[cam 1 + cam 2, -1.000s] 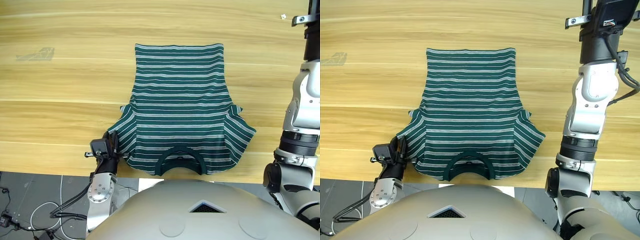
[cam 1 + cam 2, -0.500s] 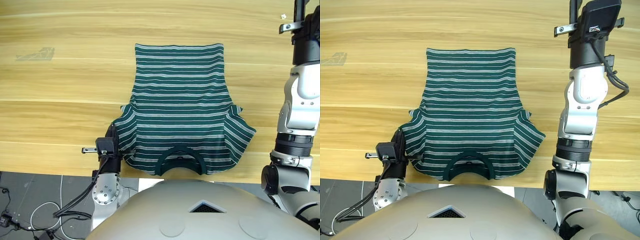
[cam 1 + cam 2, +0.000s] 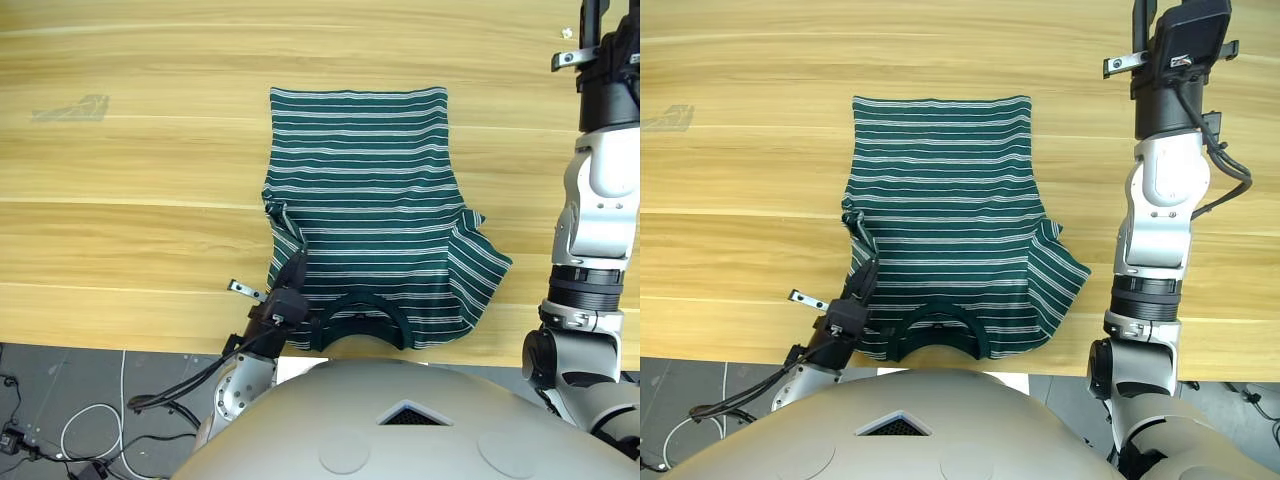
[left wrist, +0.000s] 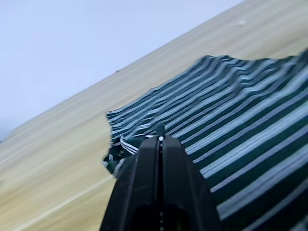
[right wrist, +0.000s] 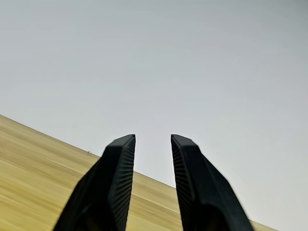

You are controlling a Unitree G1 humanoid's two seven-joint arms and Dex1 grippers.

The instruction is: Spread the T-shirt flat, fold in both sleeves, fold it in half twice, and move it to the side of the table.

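Over the last second my left end effector [image 4: 160,139] has swung inward from beside the T-shirt [image 3: 360,190] to above its body. It dragged the left sleeve [image 3: 284,222] along, so that sleeve now lies doubled over the striped front instead of splaying out onto the tabletop [image 3: 130,200]. The fingers are pressed together with a pinch of sleeve fabric at their tips, and the fold bunches just ahead of them. I judge the first sleeve fold nearly done: it wants laying down and releasing. The right sleeve [image 3: 482,262] is still spread out, well to the right of that end effector, so it comes next. My right end effector [image 5: 153,144] has drifted a little inward. It hangs with fingers spread and holds nothing, far ahead and to the right of the left one and clear of the cloth. The shirt's long axis runs straight away from me. The collar [image 3: 362,318] sits just right of and behind my left end effector, pointing at the near edge, and the hem [image 3: 358,93] lies far ahead of it.
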